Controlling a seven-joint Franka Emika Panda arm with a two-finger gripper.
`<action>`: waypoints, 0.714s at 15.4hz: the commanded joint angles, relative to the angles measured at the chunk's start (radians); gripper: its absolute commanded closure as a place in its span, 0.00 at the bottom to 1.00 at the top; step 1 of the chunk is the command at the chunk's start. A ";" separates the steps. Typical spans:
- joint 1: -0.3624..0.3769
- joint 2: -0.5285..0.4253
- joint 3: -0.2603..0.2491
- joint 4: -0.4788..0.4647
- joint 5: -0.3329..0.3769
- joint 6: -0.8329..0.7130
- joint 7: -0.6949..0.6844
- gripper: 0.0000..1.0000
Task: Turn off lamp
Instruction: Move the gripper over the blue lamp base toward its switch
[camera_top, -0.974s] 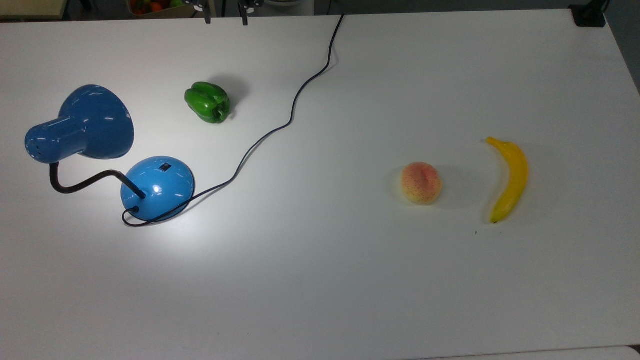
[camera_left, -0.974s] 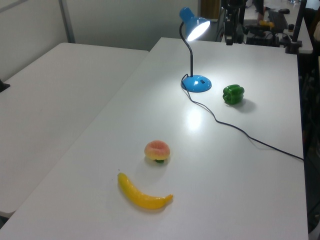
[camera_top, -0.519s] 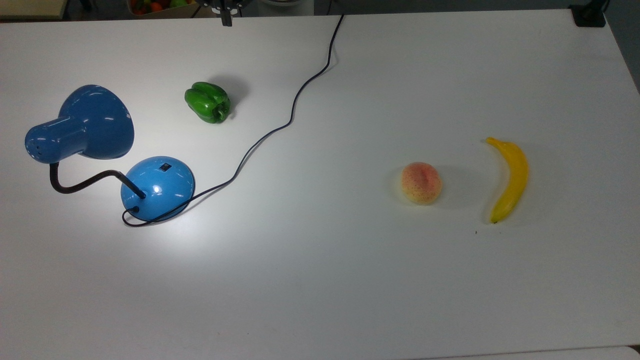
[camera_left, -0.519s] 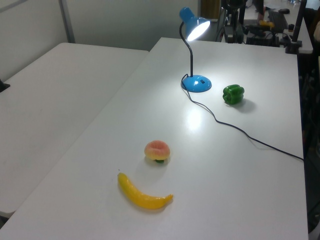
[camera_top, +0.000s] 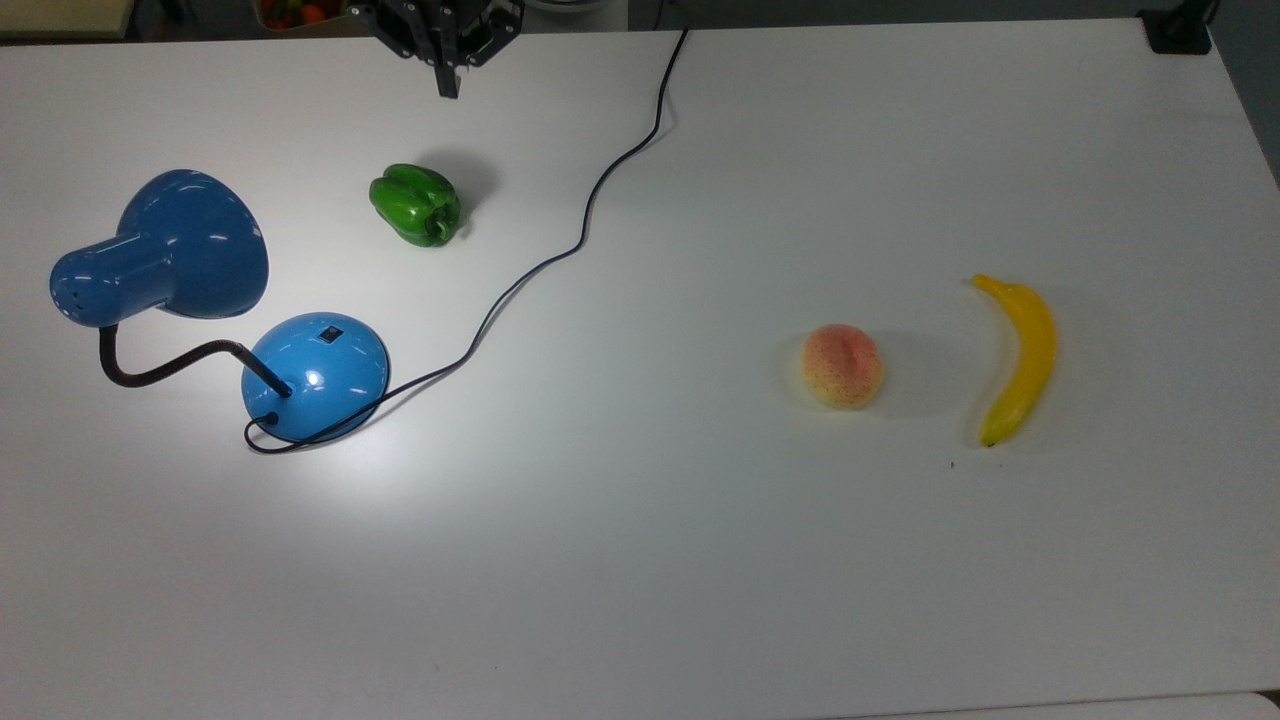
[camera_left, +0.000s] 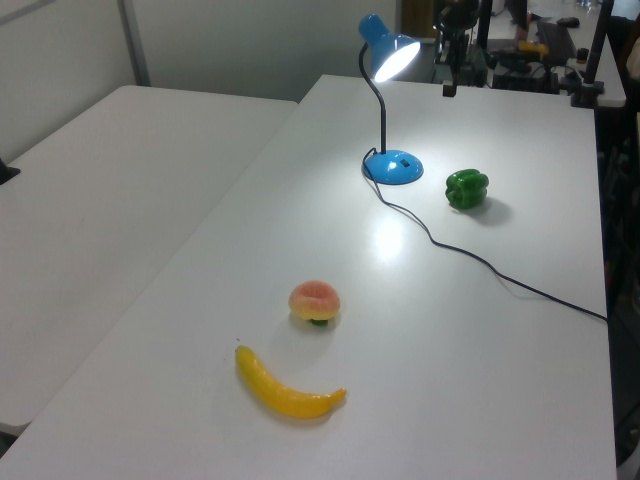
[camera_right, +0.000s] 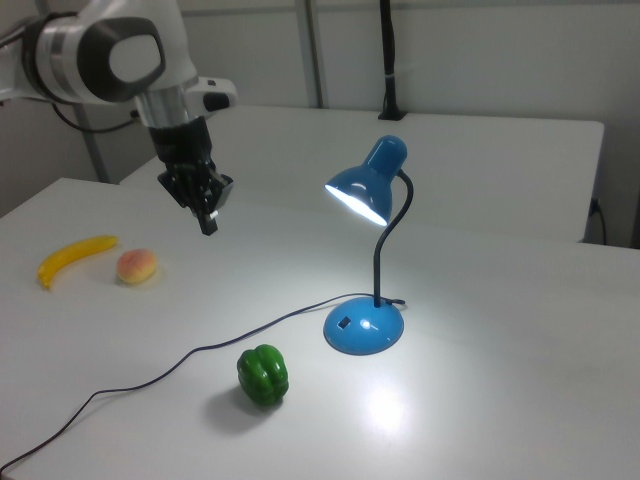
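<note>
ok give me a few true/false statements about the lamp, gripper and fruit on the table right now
1. The lamp is lit. True.
2. The gripper is pressing the switch on the lamp's base. False: it hangs in the air, well away from the base.
3. The banana touches the peach. False: bare table separates them.
4. The cord runs off the table's edge. True.
5. The green pepper sits under the shade. False: it lies beside the base.

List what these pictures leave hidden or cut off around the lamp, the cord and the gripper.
- Top view: the glossy blue bell-shaped lamp shade faces down, hiding the bulb.
- Top view: the thin black cord runs off the table's far edge; its plug is cut off.
- Left view: the small black switch on the base is too small to read its position.
- Top view: the black gripper is cut off by the frame's upper edge.
</note>
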 joint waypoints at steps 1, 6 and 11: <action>-0.053 -0.009 -0.003 -0.119 -0.008 0.166 0.087 1.00; -0.109 0.021 -0.006 -0.288 -0.017 0.428 0.142 1.00; -0.158 0.106 -0.006 -0.322 -0.034 0.600 0.188 1.00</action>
